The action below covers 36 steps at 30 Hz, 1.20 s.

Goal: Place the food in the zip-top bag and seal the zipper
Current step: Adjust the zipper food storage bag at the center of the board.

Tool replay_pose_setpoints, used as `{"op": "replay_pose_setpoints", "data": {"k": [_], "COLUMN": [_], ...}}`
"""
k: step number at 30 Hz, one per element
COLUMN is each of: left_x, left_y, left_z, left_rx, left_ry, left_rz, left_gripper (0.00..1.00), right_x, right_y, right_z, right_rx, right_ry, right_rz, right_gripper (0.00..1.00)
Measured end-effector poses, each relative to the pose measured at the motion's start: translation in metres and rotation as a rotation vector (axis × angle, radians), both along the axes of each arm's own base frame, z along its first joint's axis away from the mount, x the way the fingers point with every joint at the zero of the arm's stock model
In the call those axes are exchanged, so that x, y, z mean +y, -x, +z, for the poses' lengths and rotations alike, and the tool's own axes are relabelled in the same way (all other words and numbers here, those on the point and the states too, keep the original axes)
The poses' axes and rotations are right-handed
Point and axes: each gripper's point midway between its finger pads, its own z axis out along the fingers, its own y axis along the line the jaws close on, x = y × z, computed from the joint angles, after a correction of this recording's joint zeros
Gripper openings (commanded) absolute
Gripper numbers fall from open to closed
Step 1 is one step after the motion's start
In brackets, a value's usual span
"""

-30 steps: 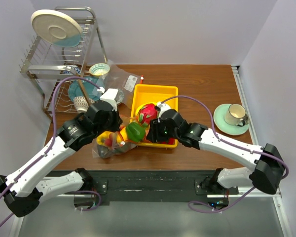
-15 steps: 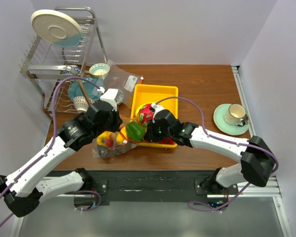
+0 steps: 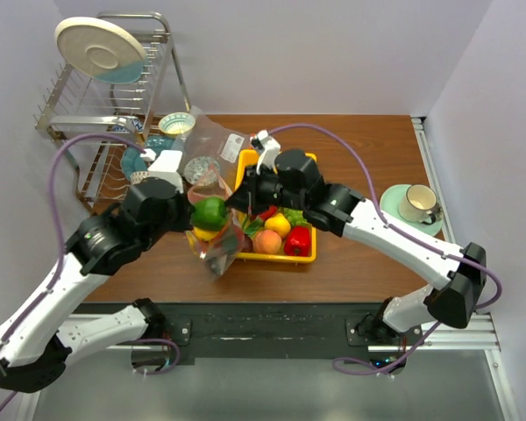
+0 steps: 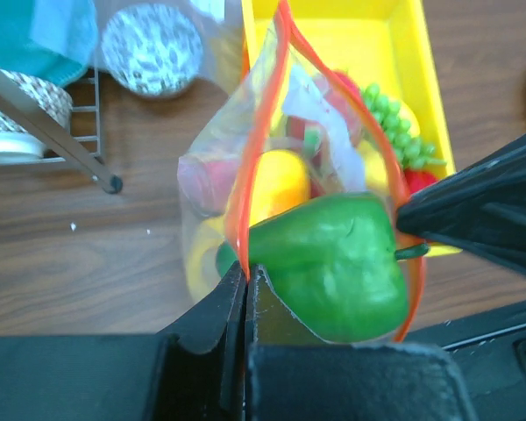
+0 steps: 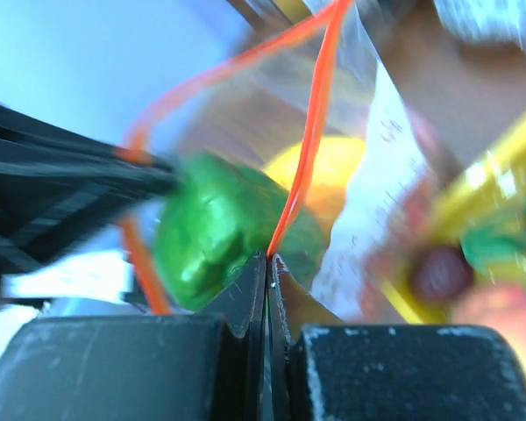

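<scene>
The zip-top bag (image 3: 217, 250) hangs off the table between my two grippers, its mouth pulled open. My left gripper (image 3: 191, 217) is shut on the orange-red zipper (image 4: 242, 197) on one side of the mouth (image 4: 245, 267). My right gripper (image 3: 238, 203) is shut on the zipper's opposite side (image 5: 268, 257). A green pepper (image 3: 209, 212) sits in the open mouth (image 4: 333, 263) (image 5: 215, 228), above yellow and red food (image 4: 276, 180) lower in the bag. A peach (image 3: 267, 241), a red pepper (image 3: 299, 241), a yellow fruit and grapes (image 4: 390, 123) lie in the yellow tray (image 3: 276, 160).
A dish rack (image 3: 92, 105) with a plate and bowls stands at the back left. A flatter clear bag with a white label (image 3: 219, 142) lies behind the tray. A cup on a green saucer (image 3: 415, 206) stands at the right.
The left gripper has lifted the bag a little higher, and the right gripper has closed on the zipper. The right gripper moved from the tray's front to its left back, and the bag mouth now stands open.
</scene>
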Motion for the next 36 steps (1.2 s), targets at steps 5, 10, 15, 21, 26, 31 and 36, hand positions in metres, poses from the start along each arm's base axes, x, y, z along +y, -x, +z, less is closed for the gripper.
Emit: {"op": "replay_pose_setpoints", "data": {"k": [5, 10, 15, 21, 26, 31, 36], "left_x": [0.012, 0.014, 0.024, 0.026, 0.015, 0.018, 0.022], "left_y": [0.007, 0.006, -0.003, 0.0, 0.012, 0.015, 0.0], "left_z": [0.021, 0.011, 0.016, 0.024, -0.047, -0.067, 0.041], "left_rx": [-0.056, -0.008, 0.011, -0.032, 0.064, 0.123, -0.062], "left_ry": [0.042, -0.017, -0.106, -0.052, -0.026, -0.075, 0.03], "left_rz": [0.021, 0.035, 0.096, 0.097, 0.051, 0.067, 0.114], "left_gripper": [0.0, 0.0, 0.0, 0.0, 0.0, 0.0, 0.0], "right_x": [0.001, -0.003, -0.014, -0.007, 0.003, 0.011, 0.01], "right_y": [-0.001, 0.003, 0.007, 0.007, 0.003, -0.001, 0.002], "right_z": [0.037, 0.005, -0.033, -0.044, -0.048, 0.0, 0.001], "right_rx": [-0.066, -0.019, 0.038, 0.061, 0.081, 0.013, -0.001], "right_ry": [-0.056, 0.009, 0.105, 0.112, 0.125, 0.043, 0.011], "right_rz": [0.009, 0.017, 0.001, 0.024, 0.038, 0.053, 0.057], "right_gripper": [0.0, 0.0, 0.0, 0.0, 0.0, 0.0, 0.0]}}
